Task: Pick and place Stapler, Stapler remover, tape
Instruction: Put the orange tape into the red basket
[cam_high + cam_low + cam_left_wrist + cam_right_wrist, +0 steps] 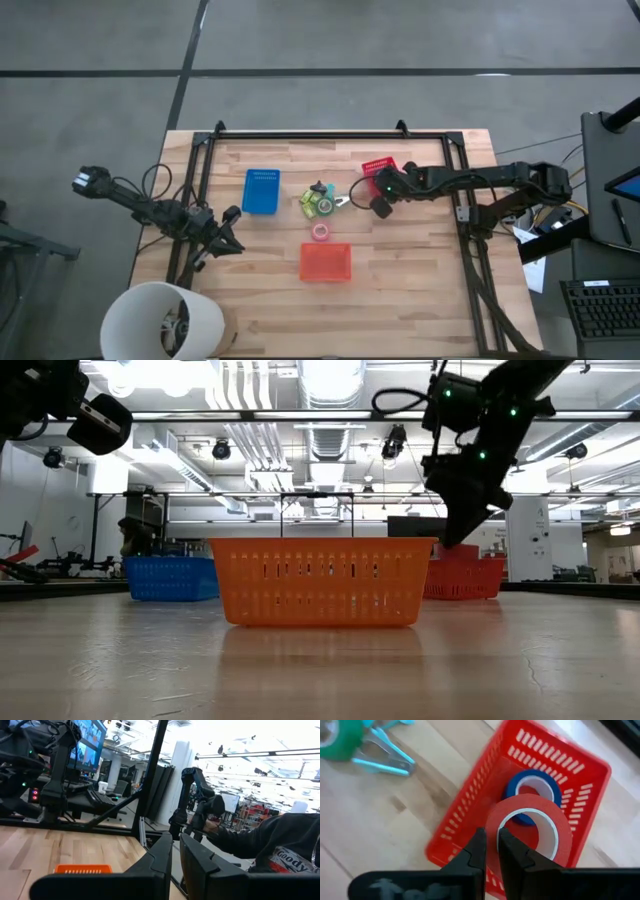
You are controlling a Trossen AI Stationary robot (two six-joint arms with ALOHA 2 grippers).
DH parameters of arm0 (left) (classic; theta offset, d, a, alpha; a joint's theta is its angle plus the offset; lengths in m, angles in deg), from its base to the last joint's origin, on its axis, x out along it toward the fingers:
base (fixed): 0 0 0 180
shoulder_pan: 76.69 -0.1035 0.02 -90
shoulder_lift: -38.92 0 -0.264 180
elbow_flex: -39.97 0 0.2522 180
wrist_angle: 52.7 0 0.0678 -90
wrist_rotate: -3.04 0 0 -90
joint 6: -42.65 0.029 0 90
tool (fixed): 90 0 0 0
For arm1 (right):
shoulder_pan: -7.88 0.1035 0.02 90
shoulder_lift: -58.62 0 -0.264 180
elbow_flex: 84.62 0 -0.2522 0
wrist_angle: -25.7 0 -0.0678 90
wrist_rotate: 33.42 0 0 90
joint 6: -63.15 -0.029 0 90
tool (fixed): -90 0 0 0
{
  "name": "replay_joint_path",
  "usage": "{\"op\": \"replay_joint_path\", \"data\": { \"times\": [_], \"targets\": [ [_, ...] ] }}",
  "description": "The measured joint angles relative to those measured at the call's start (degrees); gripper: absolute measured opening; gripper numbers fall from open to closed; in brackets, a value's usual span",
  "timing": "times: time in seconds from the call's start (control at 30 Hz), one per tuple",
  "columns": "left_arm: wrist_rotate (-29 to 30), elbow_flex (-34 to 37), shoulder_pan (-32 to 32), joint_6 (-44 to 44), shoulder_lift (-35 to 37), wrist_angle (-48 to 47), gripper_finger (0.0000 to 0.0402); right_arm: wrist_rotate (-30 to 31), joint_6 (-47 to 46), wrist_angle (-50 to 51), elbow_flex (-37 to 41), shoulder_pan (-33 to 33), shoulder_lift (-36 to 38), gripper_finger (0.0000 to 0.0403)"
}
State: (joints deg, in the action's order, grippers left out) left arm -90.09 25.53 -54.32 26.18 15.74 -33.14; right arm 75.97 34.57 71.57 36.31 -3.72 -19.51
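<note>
Right gripper (491, 851) clamped on round red tape roll (530, 831), above red slotted plastic bin (470, 815) holding blue tape roll (534, 786). Left gripper (175, 851) fingers together, idle at table's left edge.

Grey floor (100, 60) around table; ceiling lights (330, 375) overhead.

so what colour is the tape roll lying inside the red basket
Blue round tape roll, clearest in the right wrist view.

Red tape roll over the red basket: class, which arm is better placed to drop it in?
The right. Its pincer is shut on the red tape roll directly over the red plastic basket, where a blue tape roll already lies. The left pincer waits at the table's left edge.
</note>
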Motion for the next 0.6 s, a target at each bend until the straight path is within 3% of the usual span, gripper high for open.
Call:
{"op": "replay_joint_path", "data": {
  "times": [0.6],
  "targets": [
    [-0.01, 0.02, 0.00, -0.01, 0.00, 0.00, 0.0039, -3.60, -1.00, -3.41, 1.39, -1.91, -6.39, 0.0023]
  ]
}}
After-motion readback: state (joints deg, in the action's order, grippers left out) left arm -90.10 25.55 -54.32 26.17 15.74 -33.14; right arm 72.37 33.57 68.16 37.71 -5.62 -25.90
